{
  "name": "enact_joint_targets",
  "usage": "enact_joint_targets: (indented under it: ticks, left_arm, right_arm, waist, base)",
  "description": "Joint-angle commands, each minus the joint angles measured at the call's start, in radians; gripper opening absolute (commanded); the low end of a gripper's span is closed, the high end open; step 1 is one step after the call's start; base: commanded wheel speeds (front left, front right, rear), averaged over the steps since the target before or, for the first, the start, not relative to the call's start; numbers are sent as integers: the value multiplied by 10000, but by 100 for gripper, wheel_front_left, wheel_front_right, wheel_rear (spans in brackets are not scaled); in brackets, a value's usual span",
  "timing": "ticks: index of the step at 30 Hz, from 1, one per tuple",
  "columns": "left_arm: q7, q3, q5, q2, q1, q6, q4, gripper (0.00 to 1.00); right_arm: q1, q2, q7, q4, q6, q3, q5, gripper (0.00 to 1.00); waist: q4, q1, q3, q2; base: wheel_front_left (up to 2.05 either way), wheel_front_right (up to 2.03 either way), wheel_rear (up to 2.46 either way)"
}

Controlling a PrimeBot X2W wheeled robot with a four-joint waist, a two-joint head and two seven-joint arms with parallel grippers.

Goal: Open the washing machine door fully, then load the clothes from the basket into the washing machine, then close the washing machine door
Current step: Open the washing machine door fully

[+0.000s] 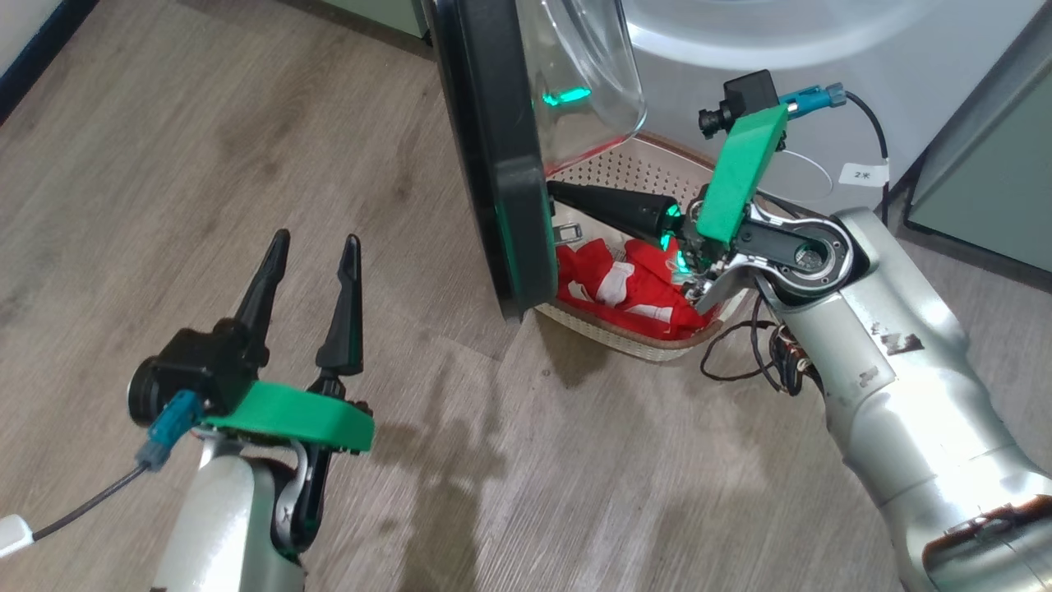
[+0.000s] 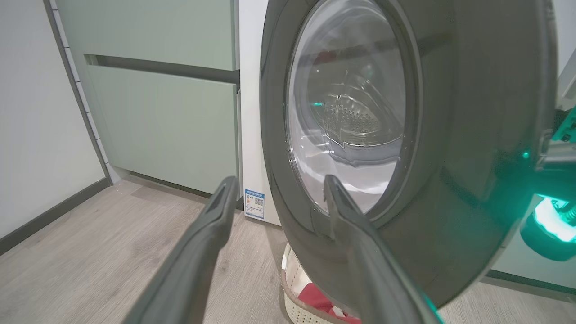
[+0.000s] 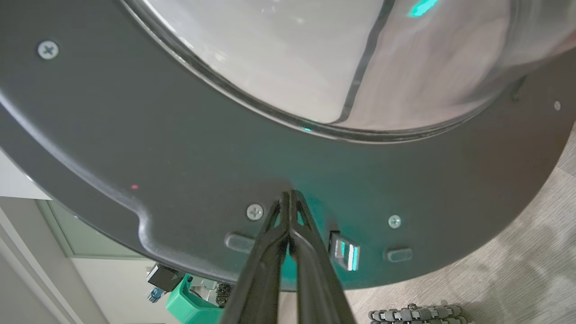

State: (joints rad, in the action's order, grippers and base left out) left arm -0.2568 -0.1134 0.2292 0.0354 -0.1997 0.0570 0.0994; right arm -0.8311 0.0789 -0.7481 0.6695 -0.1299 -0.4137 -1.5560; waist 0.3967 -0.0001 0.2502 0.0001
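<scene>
Light's bright and even indoors, you get no blown-out patches. Head view: soft shadows on the floor (image 1: 460, 469) near the left gripper (image 1: 318, 238) and in front of the basket (image 1: 633, 349). Teal LED glow spills on the washing machine door (image 3: 180, 148) around the right gripper (image 3: 289, 195); the glass (image 3: 279, 58) carries pale glare. Left wrist view bows the cabinet (image 2: 162, 126) edges, and its near fingers (image 2: 193, 261) look soft.

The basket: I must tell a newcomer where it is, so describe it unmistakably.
Start at the white front-loading washing machine and its open round black-rimmed glass door. On the wooden floor right beneath that door sits a small cream perforated plastic basket. It alone holds bright red-and-white clothes.
</scene>
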Motion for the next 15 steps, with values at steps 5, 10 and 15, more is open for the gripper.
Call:
enact_joint_targets:
  ticks: [5,10,15]
  left_arm:
    - [-49,327,0,149,-109,-133,-396,100]
    - [-49,368,-23,149,-93,-49,-362,100]
    - [-49,473,-62,149,-22,51,-288,100]
  right_arm:
    - [-157,-281,348,-234,-8,39,-243,0]
    - [464,-57,986,-650,-8,636,-527,0]
    - [1673,189,1893,-1828,-8,1428,-875,100]
  waist:
    - [-82,1,-30,-1]
    - [-263,1,-154,-1]
    - [-562,1,-325,-1]
  base:
    - [0,0,0]
    - [0,0,0]
    - [0,0,0]
